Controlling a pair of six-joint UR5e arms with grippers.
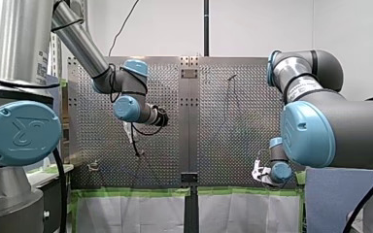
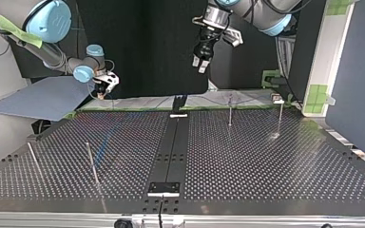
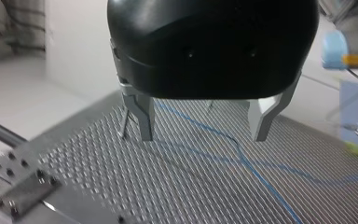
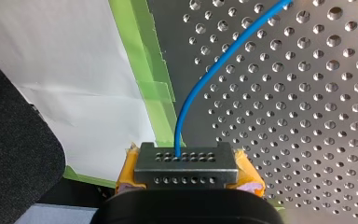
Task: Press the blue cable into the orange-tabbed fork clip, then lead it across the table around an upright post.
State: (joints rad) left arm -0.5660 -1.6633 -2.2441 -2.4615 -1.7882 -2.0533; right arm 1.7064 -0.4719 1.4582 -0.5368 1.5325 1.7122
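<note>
The blue cable (image 4: 200, 79) comes out from between the yellow pads (image 4: 249, 175) of my right gripper (image 4: 185, 161), which is shut on it at the table's taped edge. From there the cable runs away over the perforated plate. My right gripper (image 2: 105, 83) hangs at the far left of the top view. My left gripper (image 3: 203, 126) is open and empty, held high over the table (image 3: 177, 186), with the blue cable (image 3: 261, 179) lying on the plate below it. It shows at the top view's upper middle as my left gripper (image 2: 202, 61). A small clip (image 2: 278, 99) sits at the far right edge; I cannot make out its tab.
Thin upright posts stand on the plate: two at the top view's far right (image 2: 230, 110) (image 2: 280, 118) and two at its near left (image 2: 91, 161) (image 2: 33, 159). A black rail (image 2: 173, 147) runs down the table's middle. Green tape (image 4: 154, 88) lines the table's edge.
</note>
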